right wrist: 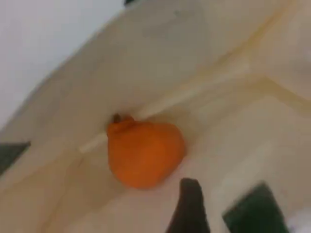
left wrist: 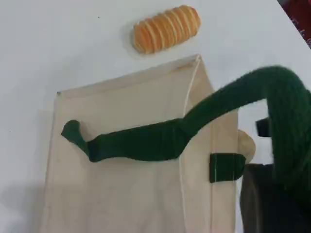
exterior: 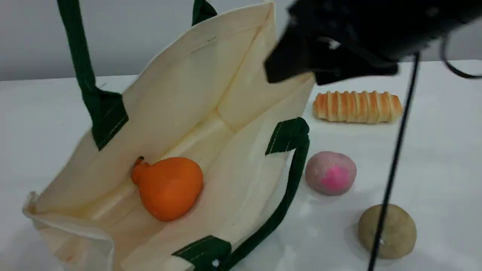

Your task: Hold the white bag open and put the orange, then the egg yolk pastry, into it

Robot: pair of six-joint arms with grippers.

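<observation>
The white bag (exterior: pixel 211 94) lies on its side with its mouth wide open toward the camera. One dark green handle (exterior: pixel 81 67) is pulled up out of the top of the scene view. In the left wrist view that handle (left wrist: pixel 272 97) runs up into my left gripper (left wrist: pixel 272 194), which is shut on it. The orange (exterior: pixel 167 188) rests inside the bag on its lower wall, touching no finger. My right gripper (exterior: pixel 314 73) hovers blurred above the bag's far rim, jaws apart and holding nothing; its fingertip (right wrist: pixel 189 206) shows just below the orange (right wrist: pixel 145 153). The egg yolk pastry (exterior: pixel 388 231) sits on the table at the front right.
A striped long bread roll (exterior: pixel 357 106) lies right of the bag, seen too in the left wrist view (left wrist: pixel 166 28). A greyish-pink ball (exterior: pixel 330 173) sits between the roll and the pastry. A black cable (exterior: pixel 391 169) hangs down across the pastry.
</observation>
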